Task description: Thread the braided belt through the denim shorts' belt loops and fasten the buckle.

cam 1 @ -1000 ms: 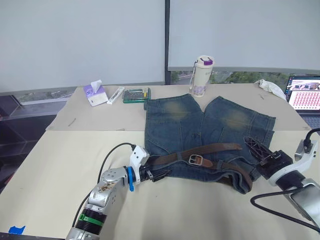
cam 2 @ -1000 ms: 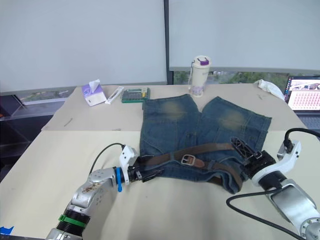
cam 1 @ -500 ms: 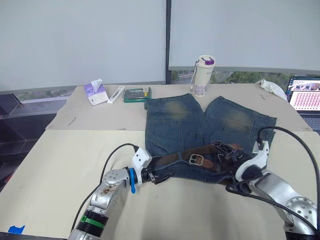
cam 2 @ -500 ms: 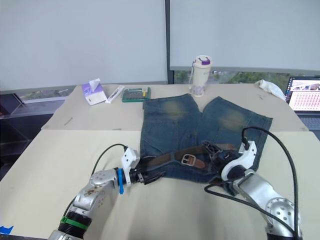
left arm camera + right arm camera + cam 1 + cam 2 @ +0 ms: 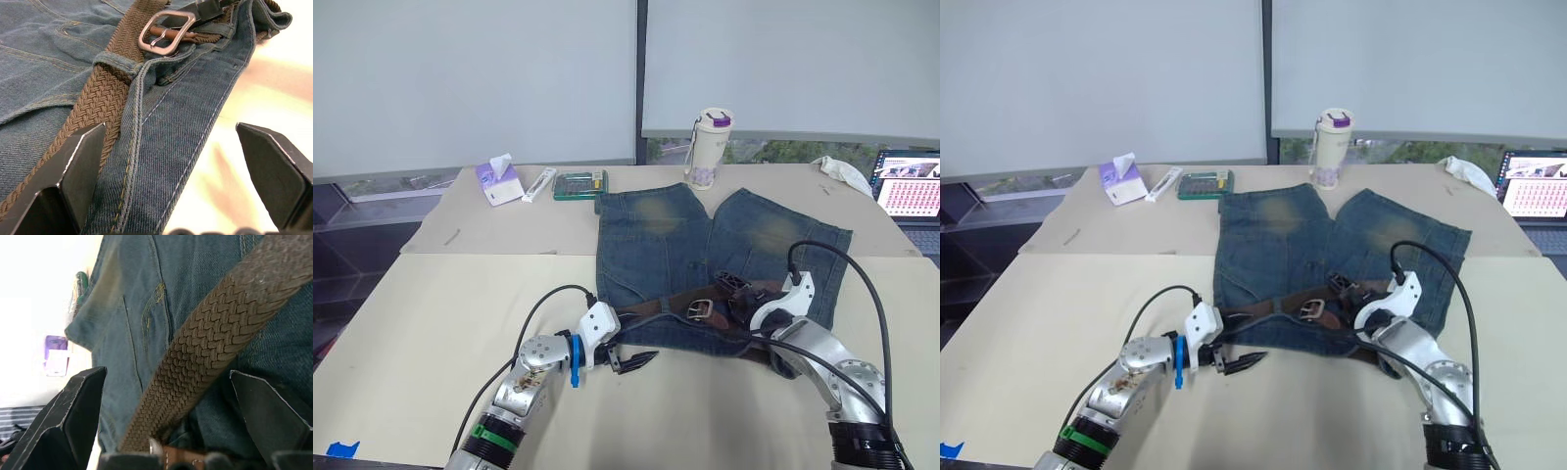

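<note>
The long dark brown braided belt lies across the waistband of the blue denim shorts, which are spread flat with their faded yellowish-tan patched legs pointing toward the window. The left wrist view shows the strap passing under a short blue denim belt loop on the waistband, with the small silvery rectangular metal buckle just beyond that loop, lying on the denim.

The right gripper sits over the belt just beside the buckle, fingers spread apart with the strap running between them; they are not clamped on it. The left gripper is at the near left corner of the waistband, its black fingers wide apart, one close to the braid and denim, the other out over bare table.

The shorts rest on a pale beige table made of two sections butted together. Along the far edge stand a white tumbler with a purple lid, a green flat case, a white tube and a purple-and-white tissue pack. A crumpled white cloth and an open laptop are at the far right. Behind the table, pale roller blinds cover the windows, with a strip of greenery visible below the right one.
</note>
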